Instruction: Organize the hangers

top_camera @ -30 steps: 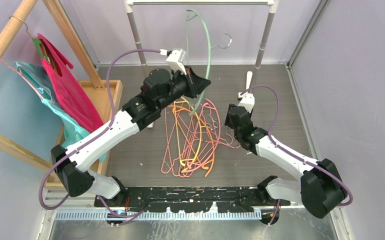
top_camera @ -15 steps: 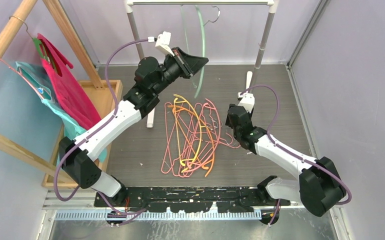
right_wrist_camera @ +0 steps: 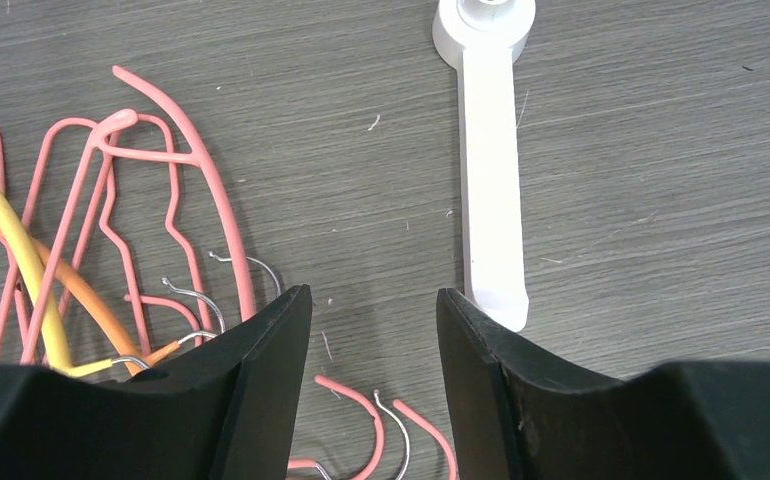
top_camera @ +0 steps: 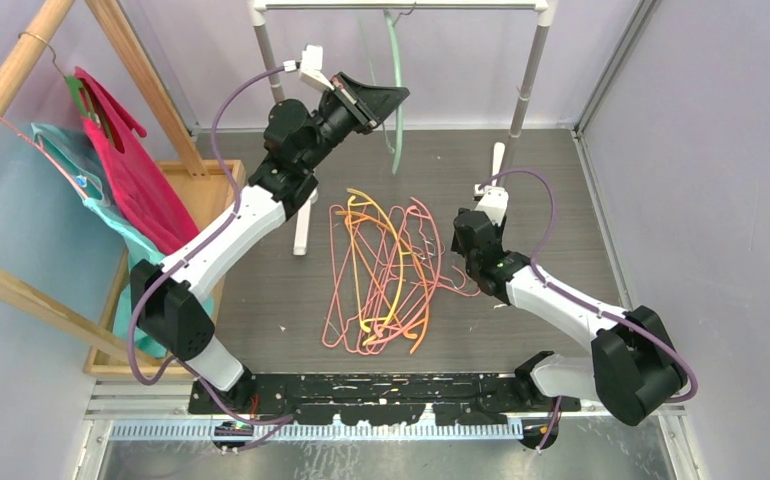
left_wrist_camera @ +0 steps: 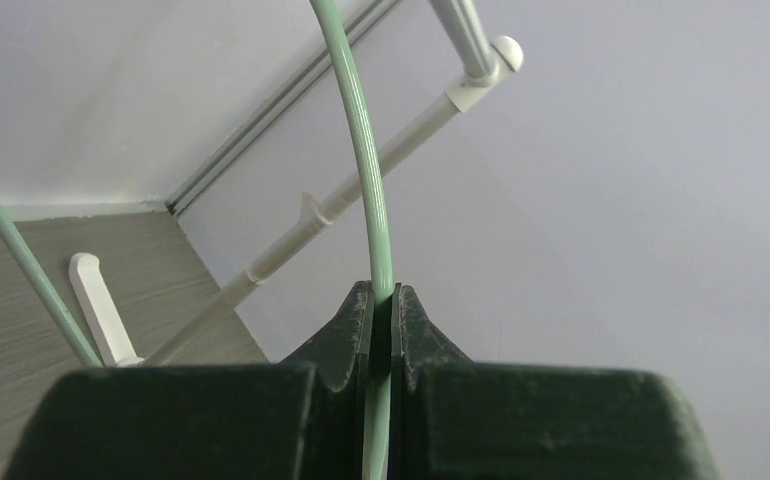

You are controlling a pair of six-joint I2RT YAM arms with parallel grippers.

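The left jaws, clenched on the grey-green hanger (left_wrist_camera: 373,200), have raised it off the table (top_camera: 561,180) to the rail (top_camera: 461,5) at twelve o'clock, hook nearly on. The other hangers (top_camera: 386,270) lie piled centrally, and the right jaws at their three o'clock are released, holding nothing.

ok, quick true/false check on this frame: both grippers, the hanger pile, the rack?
1. The left gripper is shut on the grey-green hanger. True.
2. The right gripper is shut on a hanger. False: its jaws stand open and empty above the table.
3. The hanger pile lies on the table. True.
4. The yellow hanger hangs on the white rack. False: it lies in the pile.
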